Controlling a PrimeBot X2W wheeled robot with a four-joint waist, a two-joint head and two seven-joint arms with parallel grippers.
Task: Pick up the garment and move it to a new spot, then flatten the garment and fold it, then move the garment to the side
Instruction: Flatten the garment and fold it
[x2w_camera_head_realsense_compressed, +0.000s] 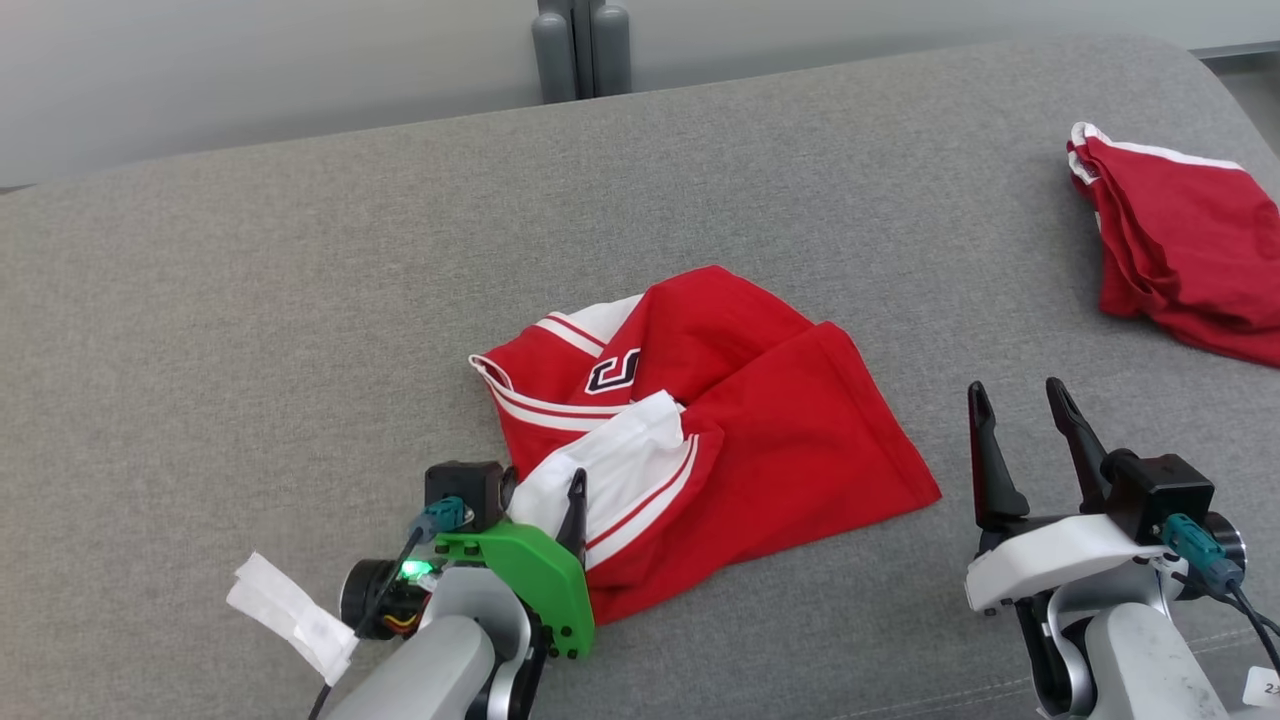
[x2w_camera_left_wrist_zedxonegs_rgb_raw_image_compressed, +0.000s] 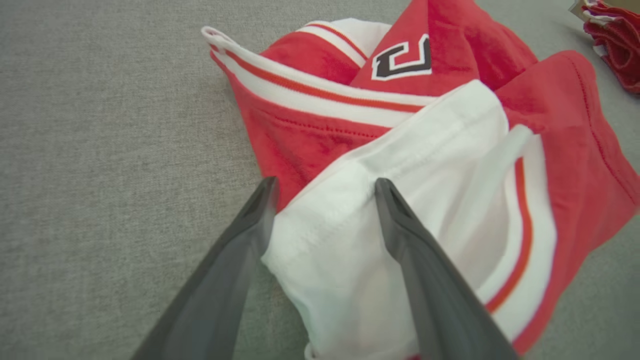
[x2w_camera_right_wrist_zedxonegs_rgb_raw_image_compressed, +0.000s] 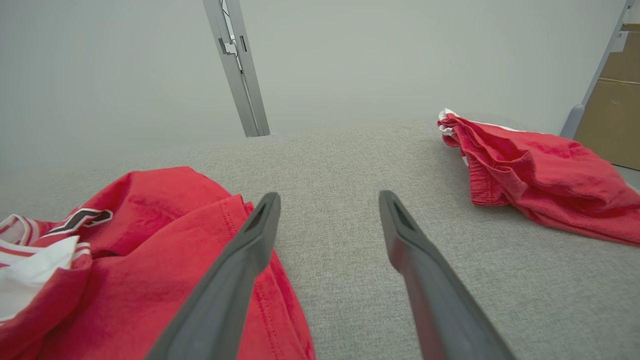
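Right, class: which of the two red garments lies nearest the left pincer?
The crumpled jersey with the black-and-white emblem, mid-surface: the open left pincer sits at its white part. The other red garment lies far off at the right edge.

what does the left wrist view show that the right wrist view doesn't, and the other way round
Of the two, the left wrist view adds the left gripper, open, a finger on each side of a white fold. The right wrist view adds the right gripper, open over the grey cushion, plus a metal post and a cardboard box. Both share the red jersey with its letter patch and the second red garment.
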